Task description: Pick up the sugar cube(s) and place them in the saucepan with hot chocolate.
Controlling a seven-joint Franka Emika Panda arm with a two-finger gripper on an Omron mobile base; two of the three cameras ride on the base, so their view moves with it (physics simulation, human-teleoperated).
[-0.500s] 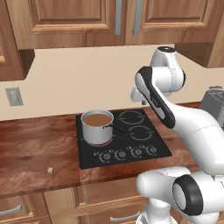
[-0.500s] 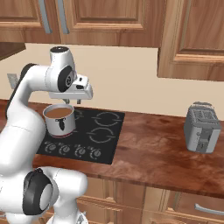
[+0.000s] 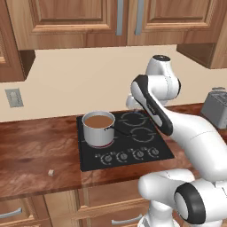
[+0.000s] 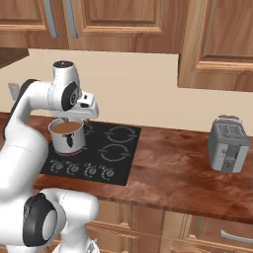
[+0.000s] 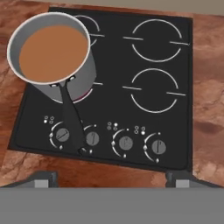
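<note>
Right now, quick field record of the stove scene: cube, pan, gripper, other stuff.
sugar cube: on the wooden counter, left of the cooktop, apart from it
saucepan: on the cooktop's front left burner, brown liquid inside, dark handle toward the knobs
gripper: open, empty, above the cooktop's front edge
task progress: cube not yet picked up
toaster: on the counter, right of the cooktop

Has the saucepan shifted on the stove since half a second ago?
No. The saucepan sits on the same front-left burner of the cooktop, just behind the knobs, in both base views.
</note>
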